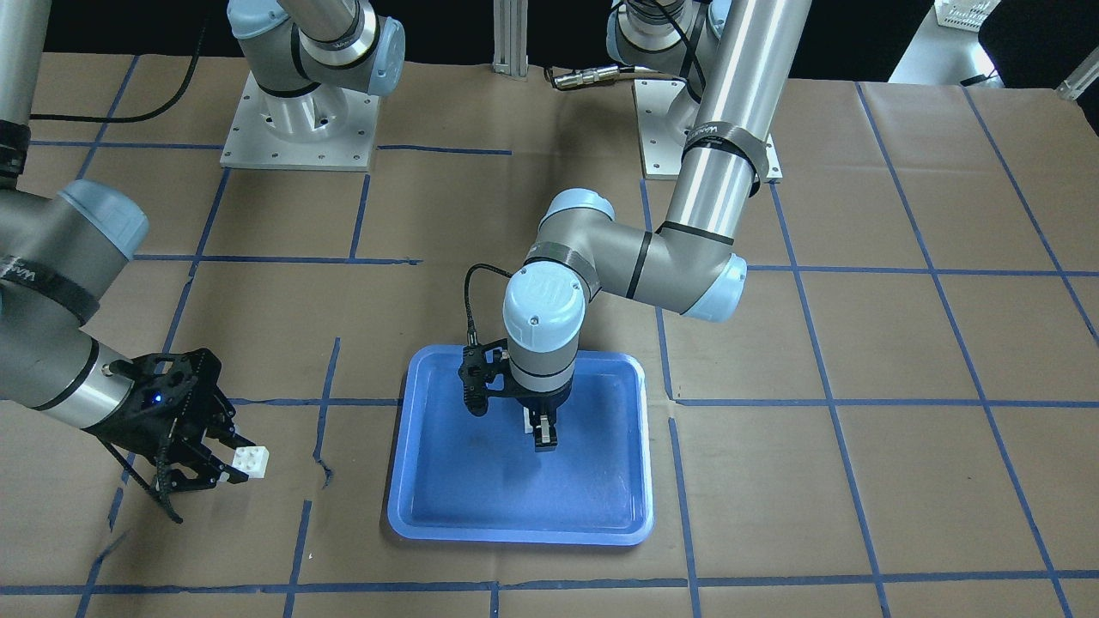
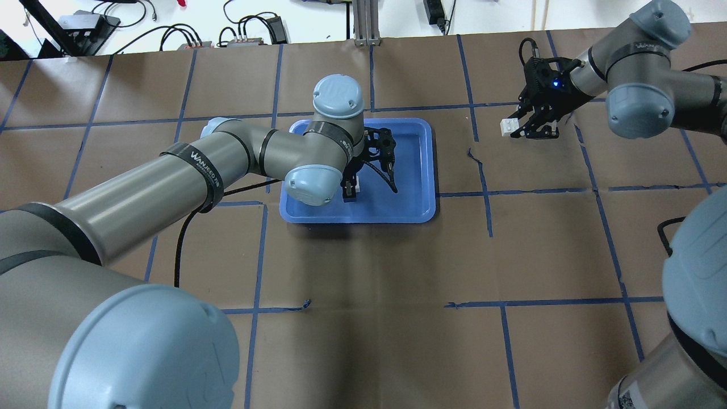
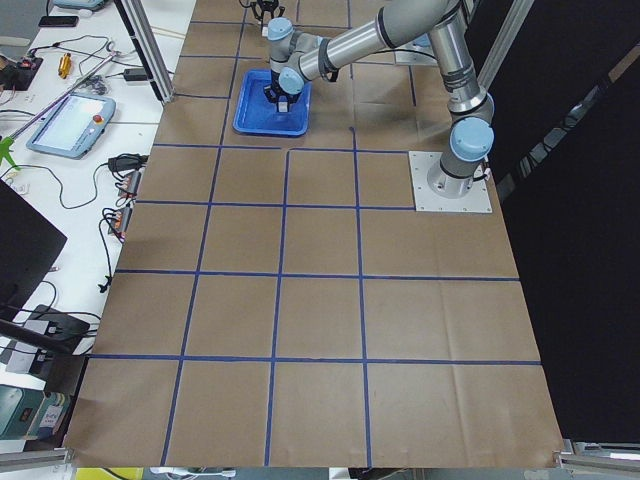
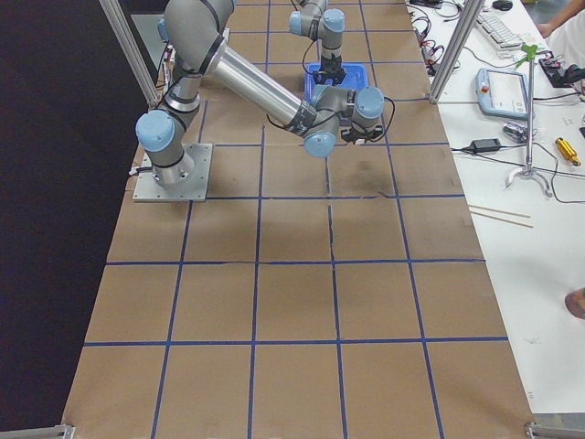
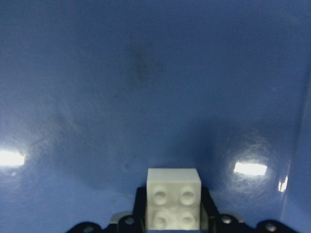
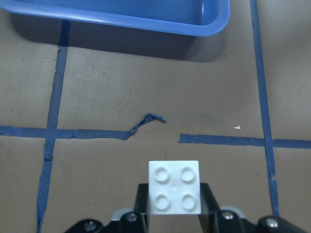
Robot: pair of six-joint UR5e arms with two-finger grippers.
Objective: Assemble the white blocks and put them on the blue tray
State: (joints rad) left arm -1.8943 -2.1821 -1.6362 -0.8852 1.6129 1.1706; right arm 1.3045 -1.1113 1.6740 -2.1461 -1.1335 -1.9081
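Between tray (image 1: 515,534) and right hand (image 1: 229,465), torn tape (image 1: 323,468)

Light bright, even, from above. Left wrist view: two white glare patches on blue tray (image 5: 146,73) floor, at 9 and 4 o'clock of frame; white block (image 5: 173,204) soft, slightly out of focus. Overhead view: broad soft shadow on table (image 2: 539,255), at 6 o'clock from tray. Right wrist view sharp; dark shadow under tray rim at 12 o'clock.

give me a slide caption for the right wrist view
The right gripper holds a white block over brown paper, the blue tray corner ahead.
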